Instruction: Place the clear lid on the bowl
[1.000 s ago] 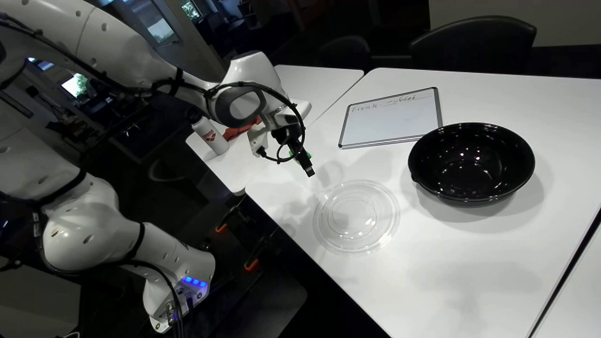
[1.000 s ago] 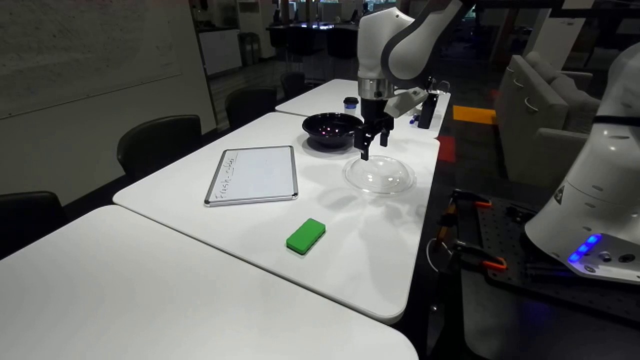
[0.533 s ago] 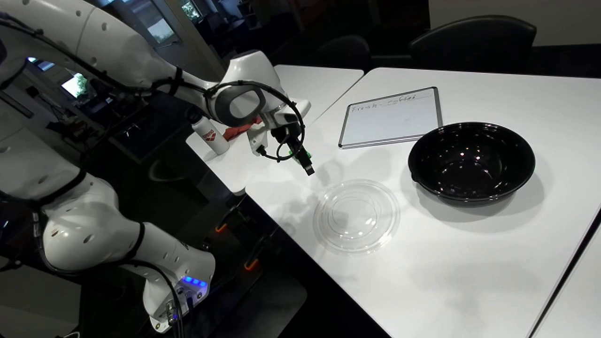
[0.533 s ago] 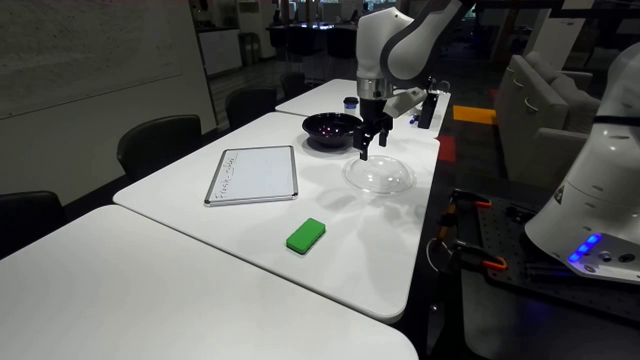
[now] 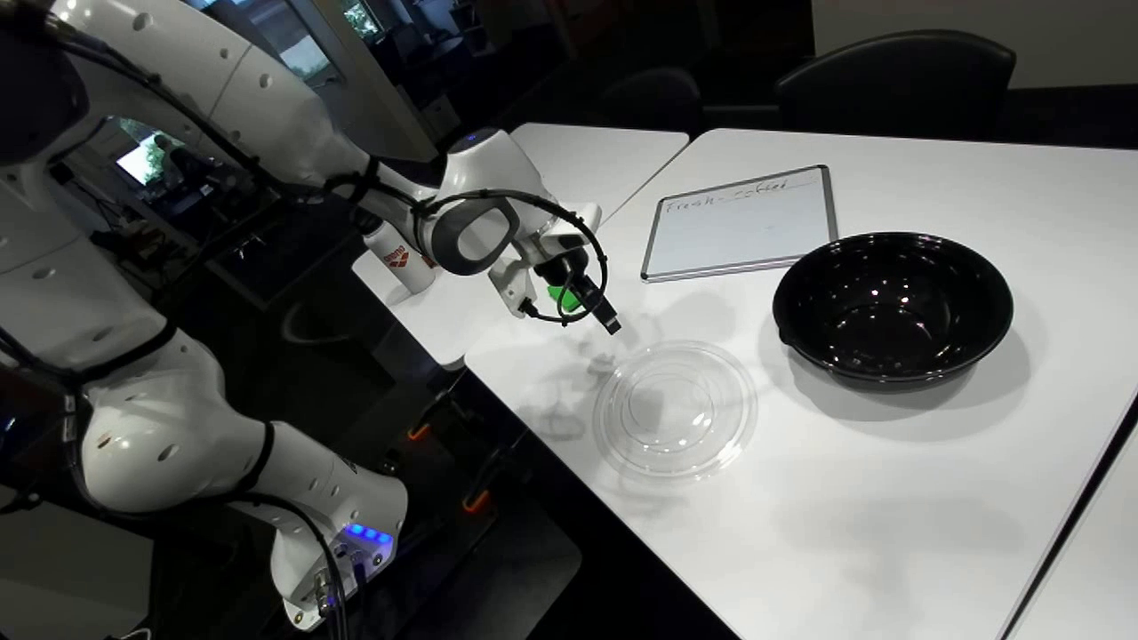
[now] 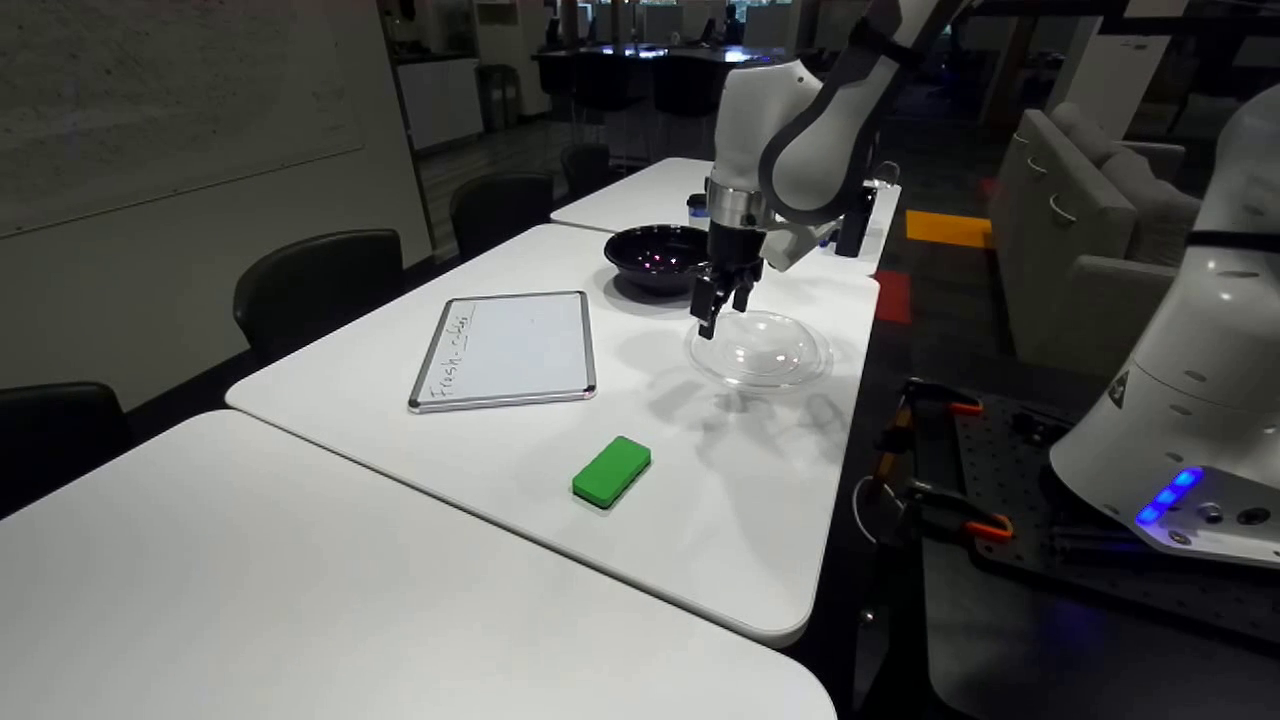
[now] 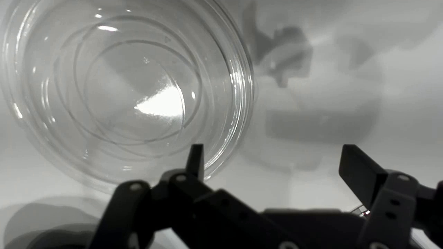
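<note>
While the claw (image 7: 273, 155) gapes, clear lid (image 5: 676, 411) on table (image 5: 845, 542), bowl (image 5: 892, 307) apart

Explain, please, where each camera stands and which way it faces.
In an exterior view: high beside the arm, facing down across the table; arm and base show.
In an exterior view: above table height, facing along the table past the green block; arm and base show.
Wrist view: mounted on the arm, facing down at the lid; open gripper shows.
Both exterior views share bowl, lid, whiteboard.
</note>
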You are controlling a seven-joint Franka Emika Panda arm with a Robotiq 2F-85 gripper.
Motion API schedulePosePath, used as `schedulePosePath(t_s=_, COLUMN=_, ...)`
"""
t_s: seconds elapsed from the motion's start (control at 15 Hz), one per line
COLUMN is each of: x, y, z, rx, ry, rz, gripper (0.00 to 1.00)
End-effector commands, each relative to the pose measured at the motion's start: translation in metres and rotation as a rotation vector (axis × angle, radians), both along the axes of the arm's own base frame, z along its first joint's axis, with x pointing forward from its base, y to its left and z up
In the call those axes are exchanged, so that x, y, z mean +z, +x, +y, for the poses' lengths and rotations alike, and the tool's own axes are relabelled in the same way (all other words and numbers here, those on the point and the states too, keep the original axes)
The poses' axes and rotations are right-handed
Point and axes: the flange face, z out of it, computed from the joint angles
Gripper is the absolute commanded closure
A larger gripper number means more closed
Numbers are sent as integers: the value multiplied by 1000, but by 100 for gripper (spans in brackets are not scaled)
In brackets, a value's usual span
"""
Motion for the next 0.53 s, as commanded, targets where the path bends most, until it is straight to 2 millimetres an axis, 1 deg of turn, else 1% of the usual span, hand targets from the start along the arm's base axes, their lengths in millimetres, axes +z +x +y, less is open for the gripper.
schedulePosePath(t_s=0.0, x=-30, y=1, z=0, rx=40, ry=14, rz=-20, gripper=0)
schedulePosePath(t_s=0.27, x=-60, y=-1, z=4, rx=79, ry=13, rz=-34, gripper=0)
schedulePosePath(t_s=0.47, x=-75, y=-1, z=5, rx=88, ry=12, rz=-51, gripper=0)
